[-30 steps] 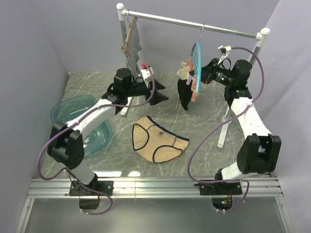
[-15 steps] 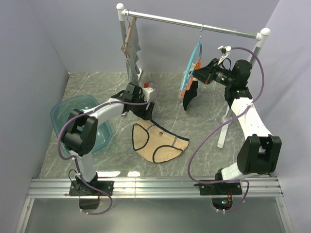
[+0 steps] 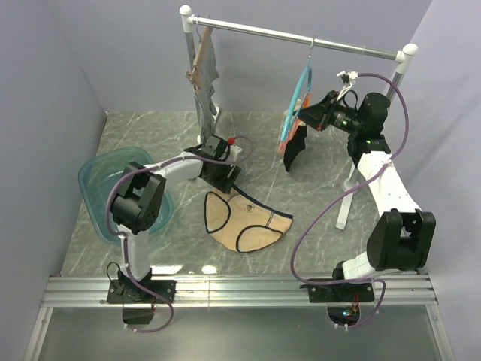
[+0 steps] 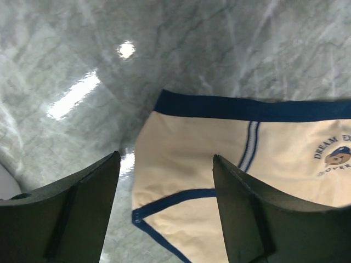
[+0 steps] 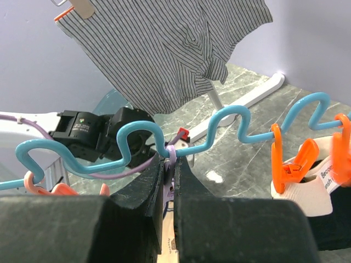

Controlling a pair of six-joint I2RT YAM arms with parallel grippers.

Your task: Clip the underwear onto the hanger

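Plain lavender walls (image 3: 45, 75), grey marble-look tabletop (image 3: 146, 131) with glare spots, white-capped metal clothes rail (image 3: 255, 31) out back

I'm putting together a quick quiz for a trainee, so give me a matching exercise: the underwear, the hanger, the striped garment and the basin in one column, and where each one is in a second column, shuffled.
Column A
1. the underwear
2. the hanger
3. the striped garment
4. the basin

Column B
a. hanging near the left end of the rail
b. at the left side of the table
c. flat on the table, under the open left jaws
d. hooked on the rail, pinched by the right jaws

Pairs: 1-c, 2-d, 3-a, 4-b
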